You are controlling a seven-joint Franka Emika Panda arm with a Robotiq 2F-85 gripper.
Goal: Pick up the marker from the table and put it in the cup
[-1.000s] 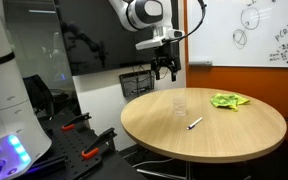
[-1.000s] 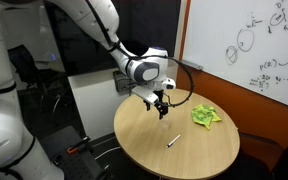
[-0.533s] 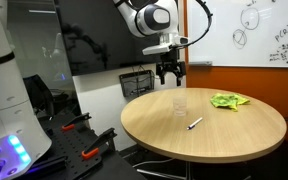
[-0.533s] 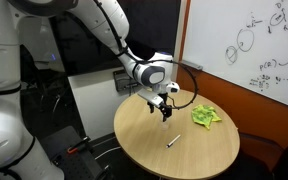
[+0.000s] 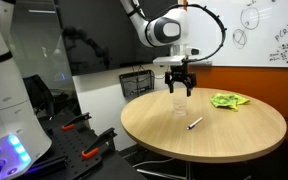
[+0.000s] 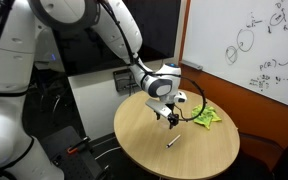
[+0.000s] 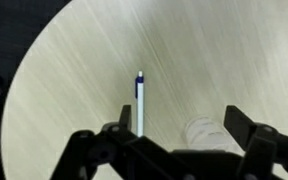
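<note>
A white marker with a blue cap (image 7: 139,102) lies on the round wooden table (image 5: 224,130); it also shows in both exterior views (image 5: 195,123) (image 6: 172,143). A clear plastic cup (image 5: 180,104) stands upright near the table's middle; in the wrist view it appears between the jaws (image 7: 202,134). My gripper (image 5: 180,84) hangs open and empty just above the cup, also seen in an exterior view (image 6: 168,115). In the wrist view the open fingers (image 7: 179,125) frame the cup, with the marker beside the left finger.
A crumpled green cloth (image 5: 229,100) lies on the table's far side, also in an exterior view (image 6: 205,116). A whiteboard (image 5: 254,30) stands behind. A black wire basket (image 5: 136,82) sits beyond the table edge. My own white base (image 5: 4,90) stands at the side.
My gripper has moved a little across the table and lower, now above the cup. Marker, cup and cloth have not moved.
</note>
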